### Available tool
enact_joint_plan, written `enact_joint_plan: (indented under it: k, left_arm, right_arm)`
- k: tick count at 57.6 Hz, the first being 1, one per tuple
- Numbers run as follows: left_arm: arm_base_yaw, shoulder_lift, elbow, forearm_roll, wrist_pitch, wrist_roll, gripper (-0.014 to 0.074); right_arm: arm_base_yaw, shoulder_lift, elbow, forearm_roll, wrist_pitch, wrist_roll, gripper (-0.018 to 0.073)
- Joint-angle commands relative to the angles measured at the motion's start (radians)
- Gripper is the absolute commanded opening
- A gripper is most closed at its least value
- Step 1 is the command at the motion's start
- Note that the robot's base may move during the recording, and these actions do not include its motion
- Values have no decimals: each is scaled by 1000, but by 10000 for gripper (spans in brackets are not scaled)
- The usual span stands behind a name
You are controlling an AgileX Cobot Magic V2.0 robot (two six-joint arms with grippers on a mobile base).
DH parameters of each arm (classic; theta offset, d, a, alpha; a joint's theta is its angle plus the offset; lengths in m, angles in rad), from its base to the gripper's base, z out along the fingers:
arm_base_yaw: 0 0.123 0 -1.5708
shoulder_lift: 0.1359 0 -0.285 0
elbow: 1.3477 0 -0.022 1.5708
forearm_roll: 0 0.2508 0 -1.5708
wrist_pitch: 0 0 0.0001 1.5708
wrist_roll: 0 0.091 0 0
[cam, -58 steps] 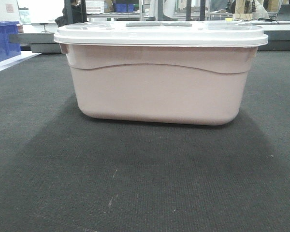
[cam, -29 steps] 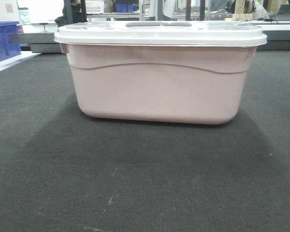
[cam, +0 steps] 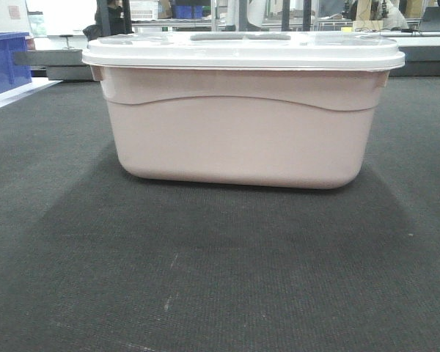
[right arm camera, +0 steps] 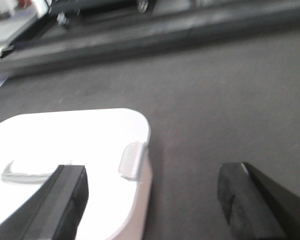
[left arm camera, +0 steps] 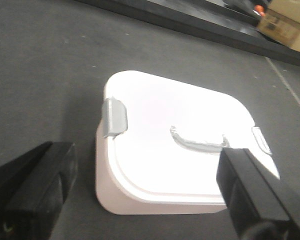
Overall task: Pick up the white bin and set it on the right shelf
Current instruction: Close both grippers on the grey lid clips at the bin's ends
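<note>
Although neither arm has touched it, the large pale pinkish-beige plastic tub with a flat white lid, the white bin, sits on the dark grey carpet squarely ahead of the robot; a blue open crate stands well off to its left, apart from it. The left gripper hangs above the bin with its black fingers spread wide and nothing between them; its camera takes in nearly the whole lid, the grey clip at the left end and the grey handle recess in the middle. In the front view the bin's long axis runs across the robot, left to right, with one short end towards each arm. The right gripper is likewise wide open and empty; it straddles the bin's right end, one finger over the lid, the other over bare carpet beyond the grey end clip. The right arm looks the nearer, since its view holds only that end, though this is a judgement. The coming move seems to call for both arms to drop outward and press in on the short ends; the steel shelf cannot be made out in any view.
</note>
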State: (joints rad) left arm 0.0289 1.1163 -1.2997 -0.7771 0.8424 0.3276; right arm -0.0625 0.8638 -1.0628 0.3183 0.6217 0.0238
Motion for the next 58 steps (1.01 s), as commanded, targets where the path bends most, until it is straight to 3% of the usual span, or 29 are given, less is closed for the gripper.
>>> enact_joint_plan:
  k: [1, 9, 14, 18, 25, 30, 44, 58]
  left_arm:
    - [49, 65, -83, -168, 30, 99, 476]
    - [172, 212, -117, -465, 186, 279, 475]
    - [223, 290, -117, -630, 264, 361, 475]
    - [236, 353, -117, -709, 302, 404, 474]
    - [228, 451, -117, -762, 316, 446, 472]
    - [221, 525, -117, -797, 335, 463, 472]
    - [189, 694, -118, -907, 367, 489, 472]
    - [99, 789, -126, -977, 347, 524, 472]
  right_arm:
    - [-49, 89, -137, 83, 74, 6, 624]
    - [-161, 226, -220, 261, 203, -96, 624]
    - [-234, 299, -220, 474, 252, -260, 624]
    - [-279, 358, -220, 633, 287, -410, 624]
    - [-348, 462, -220, 933, 377, -639, 624]
    - [-377, 531, -219, 1089, 463, -749, 624]
    - [-394, 684, -116, 1279, 529, -882, 624]
    - [-321, 776, 12, 1550, 527, -1044, 624]
